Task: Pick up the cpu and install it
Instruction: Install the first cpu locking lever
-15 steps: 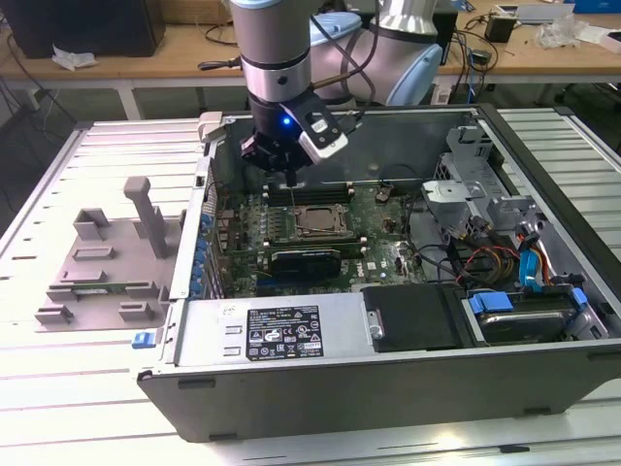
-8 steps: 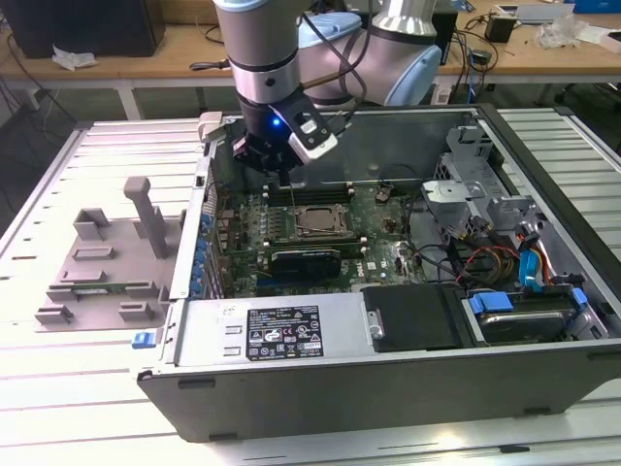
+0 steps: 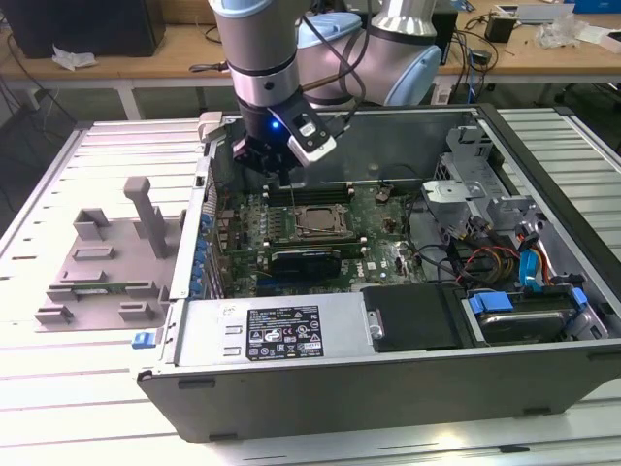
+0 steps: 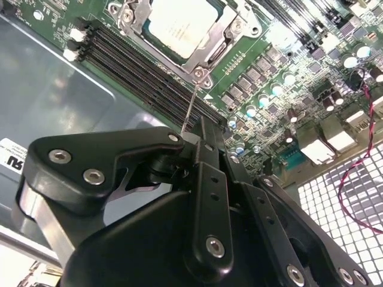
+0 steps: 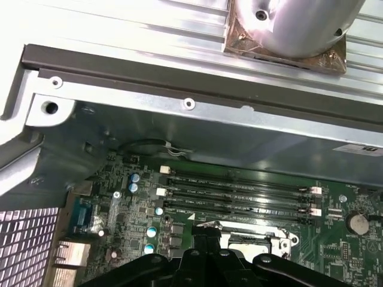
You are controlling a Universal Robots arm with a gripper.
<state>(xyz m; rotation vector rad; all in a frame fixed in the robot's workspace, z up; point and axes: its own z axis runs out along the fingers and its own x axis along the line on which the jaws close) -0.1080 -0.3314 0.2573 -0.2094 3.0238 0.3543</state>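
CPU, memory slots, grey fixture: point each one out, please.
cpu (image 4: 179, 27), second wrist view, centre of its silver top.
memory slots (image 5: 239, 194), first wrist view, middle of the black bank.
grey plastic fixture (image 3: 114, 268), exterior view, its flat base.

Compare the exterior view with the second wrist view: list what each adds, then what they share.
Exterior view adds the grey fixture beside the computer case, and the black finned block. Second wrist view adds the red and black wires and rows of capacitors. Shared: the cpu lying in its socket, the memory slots, the gripper above the board.
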